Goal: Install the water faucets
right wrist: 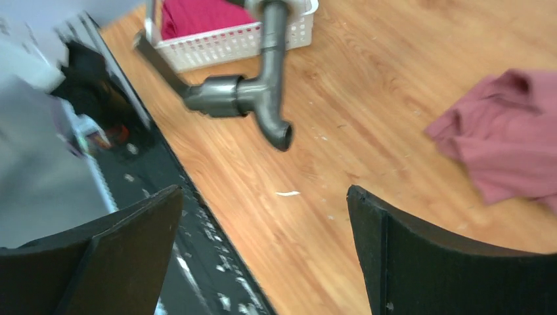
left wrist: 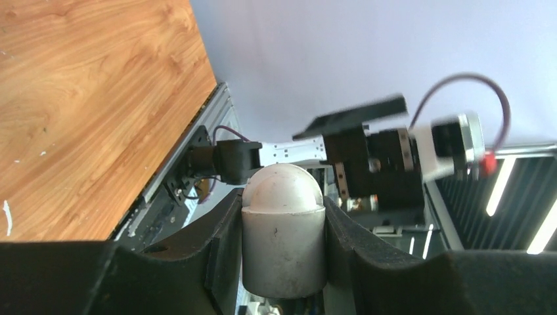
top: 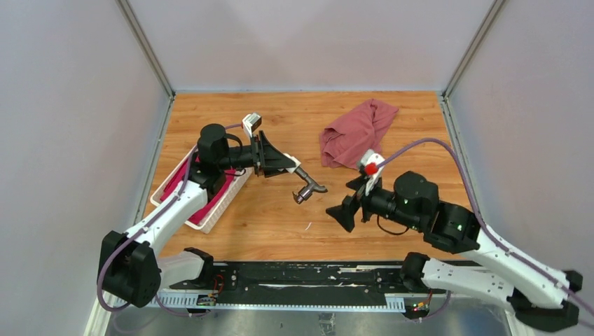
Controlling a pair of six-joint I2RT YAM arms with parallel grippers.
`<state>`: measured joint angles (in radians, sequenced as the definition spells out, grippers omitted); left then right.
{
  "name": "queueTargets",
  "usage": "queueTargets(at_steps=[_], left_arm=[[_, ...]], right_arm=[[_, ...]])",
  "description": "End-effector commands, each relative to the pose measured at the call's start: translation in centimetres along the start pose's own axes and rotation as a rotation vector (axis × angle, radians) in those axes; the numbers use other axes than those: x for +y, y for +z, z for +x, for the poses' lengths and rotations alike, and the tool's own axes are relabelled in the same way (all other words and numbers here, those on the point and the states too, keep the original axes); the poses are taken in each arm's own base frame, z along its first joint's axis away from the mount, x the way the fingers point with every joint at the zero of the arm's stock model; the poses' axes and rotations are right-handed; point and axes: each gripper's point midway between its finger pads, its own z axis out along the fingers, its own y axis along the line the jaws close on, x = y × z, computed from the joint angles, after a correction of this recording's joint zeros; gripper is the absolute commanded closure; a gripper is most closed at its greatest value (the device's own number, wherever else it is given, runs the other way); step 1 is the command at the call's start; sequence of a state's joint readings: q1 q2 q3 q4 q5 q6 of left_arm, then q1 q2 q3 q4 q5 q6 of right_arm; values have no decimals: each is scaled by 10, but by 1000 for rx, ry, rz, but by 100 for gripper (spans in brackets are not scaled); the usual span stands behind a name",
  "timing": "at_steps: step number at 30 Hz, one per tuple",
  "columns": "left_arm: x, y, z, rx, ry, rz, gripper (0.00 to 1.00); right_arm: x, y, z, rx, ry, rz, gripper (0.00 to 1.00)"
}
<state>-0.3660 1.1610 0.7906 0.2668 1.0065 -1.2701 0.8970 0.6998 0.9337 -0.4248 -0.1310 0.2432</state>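
Your left tool (top: 287,165) grips the white fitting (left wrist: 282,243), the grey tap (top: 307,189) apparently joined to it above the tabletop (top: 266,227); your right tool (top: 343,212) stands wide and empty nearby; tightening possibly remains.

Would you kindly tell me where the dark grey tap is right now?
In the top view the dark grey tap hangs mid-table at the tip of the left pincer, just left of the open right pincer.
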Motion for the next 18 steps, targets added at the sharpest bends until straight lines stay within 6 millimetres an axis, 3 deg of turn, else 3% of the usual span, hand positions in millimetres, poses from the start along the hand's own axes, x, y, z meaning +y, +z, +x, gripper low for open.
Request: queueTargets(at_steps=[1, 6, 13, 18], left_arm=[[-6, 3, -9, -23, -58, 6, 100], [-2, 4, -10, -32, -82, -2, 100], [1, 3, -7, -24, -88, -6, 100], [-1, 2, -6, -22, -79, -2, 100]], right_arm=[[-39, -15, 9, 141, -584, 337, 1], [-27, 5, 2, 190, -1081, 584, 0], [-15, 38, -7, 159, -1303, 701, 1], [-13, 61, -7, 167, -1347, 700, 11]])
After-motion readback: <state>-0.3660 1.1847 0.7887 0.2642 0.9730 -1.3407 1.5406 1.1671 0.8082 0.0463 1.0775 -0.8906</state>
